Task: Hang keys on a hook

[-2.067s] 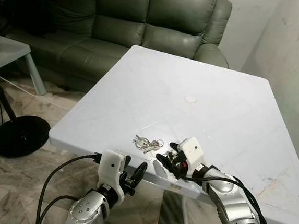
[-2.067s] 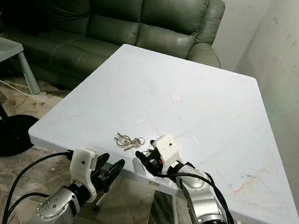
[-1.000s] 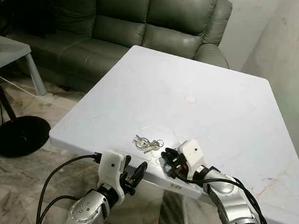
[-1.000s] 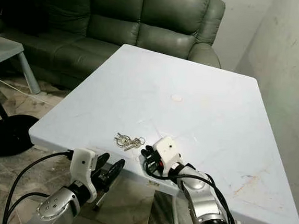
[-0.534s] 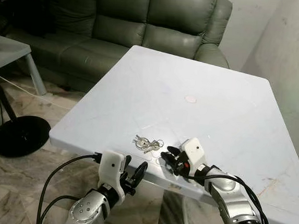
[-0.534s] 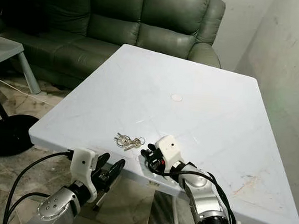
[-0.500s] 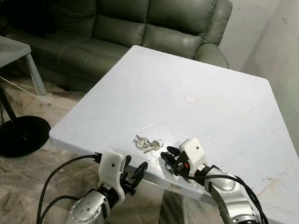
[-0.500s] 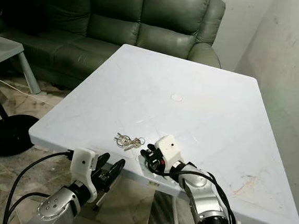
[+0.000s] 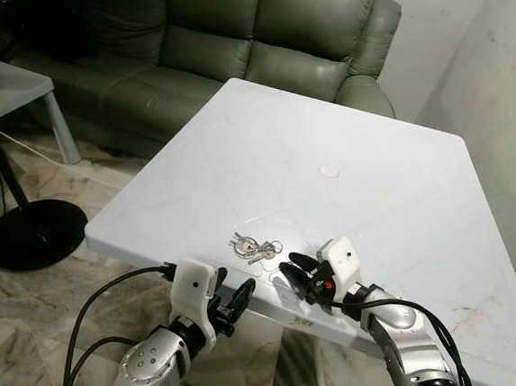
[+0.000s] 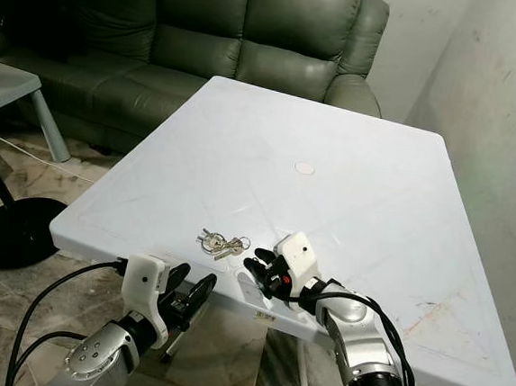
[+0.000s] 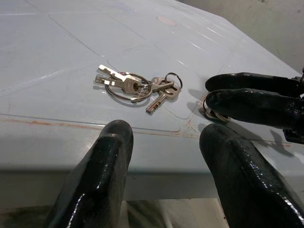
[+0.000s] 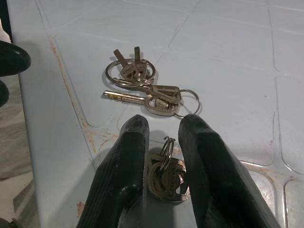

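Lying flat near the front edge of the white tabletop (image 9: 393, 196), a bunch of keys (image 9: 255, 247) spreads with its long axis running left-right along that edge; blades fan from two linked rings. A second, smaller key set (image 12: 165, 176) sits just right of it, between the fingers of the right tool (image 9: 298, 275). Those fingers are narrowly parted, flanking this set low on the tabletop; whether they pinch it I cannot tell. Left tool (image 9: 229, 302) sits at the front table edge, fingers wide apart, holding nothing. Green sofa (image 9: 244, 38) behind; fan base (image 9: 33, 232) on the floor at left.
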Available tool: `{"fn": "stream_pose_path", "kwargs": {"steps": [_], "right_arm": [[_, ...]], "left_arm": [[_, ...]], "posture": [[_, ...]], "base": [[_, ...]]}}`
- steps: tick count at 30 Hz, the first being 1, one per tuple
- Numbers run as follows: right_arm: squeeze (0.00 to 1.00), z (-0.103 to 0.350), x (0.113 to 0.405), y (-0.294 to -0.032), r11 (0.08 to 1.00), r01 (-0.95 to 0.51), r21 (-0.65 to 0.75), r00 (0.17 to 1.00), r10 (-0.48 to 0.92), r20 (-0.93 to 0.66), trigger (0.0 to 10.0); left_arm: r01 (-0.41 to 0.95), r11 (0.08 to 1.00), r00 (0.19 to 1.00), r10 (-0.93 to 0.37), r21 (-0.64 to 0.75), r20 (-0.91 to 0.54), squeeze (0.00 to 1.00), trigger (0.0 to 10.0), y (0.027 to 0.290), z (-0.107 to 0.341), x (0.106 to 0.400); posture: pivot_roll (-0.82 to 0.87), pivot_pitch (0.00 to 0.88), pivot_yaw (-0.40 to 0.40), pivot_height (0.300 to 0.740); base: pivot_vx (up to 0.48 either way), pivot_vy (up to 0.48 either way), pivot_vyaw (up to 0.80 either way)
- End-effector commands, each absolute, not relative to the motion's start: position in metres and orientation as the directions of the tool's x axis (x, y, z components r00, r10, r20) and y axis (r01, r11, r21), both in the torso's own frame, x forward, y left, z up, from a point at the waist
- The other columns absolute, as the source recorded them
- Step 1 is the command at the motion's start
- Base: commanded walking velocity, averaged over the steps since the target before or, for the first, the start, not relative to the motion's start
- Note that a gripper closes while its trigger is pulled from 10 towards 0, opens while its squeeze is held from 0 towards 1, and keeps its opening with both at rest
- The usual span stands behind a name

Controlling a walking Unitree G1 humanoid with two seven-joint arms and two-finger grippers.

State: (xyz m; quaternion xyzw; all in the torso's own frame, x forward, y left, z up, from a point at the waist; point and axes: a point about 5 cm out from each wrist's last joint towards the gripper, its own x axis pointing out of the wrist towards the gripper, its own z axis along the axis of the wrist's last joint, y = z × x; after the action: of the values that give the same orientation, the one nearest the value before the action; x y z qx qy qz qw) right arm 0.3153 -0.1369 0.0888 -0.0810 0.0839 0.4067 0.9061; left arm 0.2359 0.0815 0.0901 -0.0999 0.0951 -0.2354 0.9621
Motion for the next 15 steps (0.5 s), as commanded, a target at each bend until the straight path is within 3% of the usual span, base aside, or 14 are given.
{"fn": "stream_pose_path", "kwargs": {"steps": [1, 2, 3, 4, 5, 8, 9, 10, 11, 12, 13, 15], "right_arm": [[0.00, 0.0872, 0.3154, -0.1410, 0.656, -0.751, -0.076, 0.654, 0.722, -0.227, 10.0], [0.00, 0.0871, 0.3150, -0.1409, 0.654, -0.753, -0.074, 0.651, 0.724, -0.226, 6.5], [0.00, 0.0869, 0.3148, -0.1410, 0.653, -0.754, -0.074, 0.651, 0.725, -0.226, 5.0], [0.00, 0.0866, 0.3146, -0.1414, 0.654, -0.753, -0.074, 0.652, 0.724, -0.227, 5.5], [0.00, 0.0864, 0.3140, -0.1417, 0.652, -0.754, -0.075, 0.650, 0.726, -0.226, 2.0], [0.00, 0.0860, 0.3134, -0.1420, 0.649, -0.757, -0.077, 0.647, 0.727, -0.228, 1.5], [0.00, 0.0860, 0.3135, -0.1421, 0.650, -0.756, -0.078, 0.648, 0.726, -0.229, 2.2], [0.00, 0.0859, 0.3135, -0.1422, 0.651, -0.755, -0.079, 0.649, 0.725, -0.230, 2.2], [0.00, 0.0860, 0.3135, -0.1421, 0.651, -0.755, -0.077, 0.649, 0.726, -0.229, 0.8], [0.00, 0.0860, 0.3135, -0.1420, 0.652, -0.754, -0.078, 0.650, 0.725, -0.227, 0.8], [0.00, 0.0863, 0.3132, -0.1418, 0.651, -0.755, -0.078, 0.649, 0.727, -0.222, 0.0], [0.00, 0.0863, 0.3132, -0.1418, 0.651, -0.755, -0.078, 0.649, 0.727, -0.222, 0.0]], "left_arm": [[0.452, 0.862, 0.867, -0.485, -0.230, -0.116, 0.00, 10.0, 0.0767, 0.0961, 0.2371], [0.452, 0.862, 0.867, -0.485, -0.230, -0.116, 0.00, 10.0, 0.0767, 0.0961, 0.2371], [0.451, 0.862, 0.867, -0.485, -0.230, -0.116, 0.00, 10.0, 0.0767, 0.0961, 0.2371], [0.451, 0.863, 0.867, -0.484, -0.229, -0.116, 0.00, 10.0, 0.0768, 0.0961, 0.2371], [0.450, 0.863, 0.868, -0.483, -0.229, -0.116, 0.00, 10.0, 0.0769, 0.0962, 0.2372], [0.450, 0.864, 0.868, -0.483, -0.229, -0.116, 0.00, 10.0, 0.0768, 0.0962, 0.2373], [0.450, 0.863, 0.868, -0.483, -0.229, -0.116, 0.00, 10.0, 0.0767, 0.0962, 0.2373], [0.450, 0.863, 0.868, -0.483, -0.230, -0.115, 0.00, 10.0, 0.0767, 0.0962, 0.2373], [0.450, 0.863, 0.868, -0.483, -0.230, -0.115, 0.00, 10.0, 0.0767, 0.0962, 0.2373], [0.450, 0.863, 0.868, -0.483, -0.230, -0.115, 0.00, 10.0, 0.0767, 0.0963, 0.2373], [0.451, 0.863, 0.868, -0.484, -0.230, -0.115, 0.00, 10.0, 0.0766, 0.0964, 0.2372], [0.451, 0.863, 0.868, -0.484, -0.230, -0.115, 0.00, 10.0, 0.0766, 0.0964, 0.2372]], "posture": [[0.07, 0.053, -0.075, 0.740], [0.07, 0.053, -0.075, 0.740], [0.07, 0.053, -0.075, 0.740], [0.07, 0.053, -0.075, 0.740], [0.07, 0.053, -0.075, 0.740], [0.07, 0.053, -0.075, 0.740], [0.07, 0.053, -0.075, 0.740], [0.07, 0.053, -0.075, 0.740], [0.07, 0.054, -0.075, 0.740], [0.07, 0.054, -0.075, 0.740], [0.07, 0.055, -0.074, 0.740], [0.07, 0.055, -0.074, 0.740]], "base": [[0.000, 0.000, 0.00], [0.000, 0.000, 0.00], [0.000, 0.000, 0.00], [0.000, 0.000, 0.00], [0.000, 0.000, 0.00], [0.000, 0.000, 0.00], [0.000, 0.000, 0.00], [0.000, 0.000, 0.00], [0.000, 0.000, 0.00], [0.000, 0.000, 0.00], [0.000, 0.000, 0.00], [0.000, 0.000, 0.00]]}}
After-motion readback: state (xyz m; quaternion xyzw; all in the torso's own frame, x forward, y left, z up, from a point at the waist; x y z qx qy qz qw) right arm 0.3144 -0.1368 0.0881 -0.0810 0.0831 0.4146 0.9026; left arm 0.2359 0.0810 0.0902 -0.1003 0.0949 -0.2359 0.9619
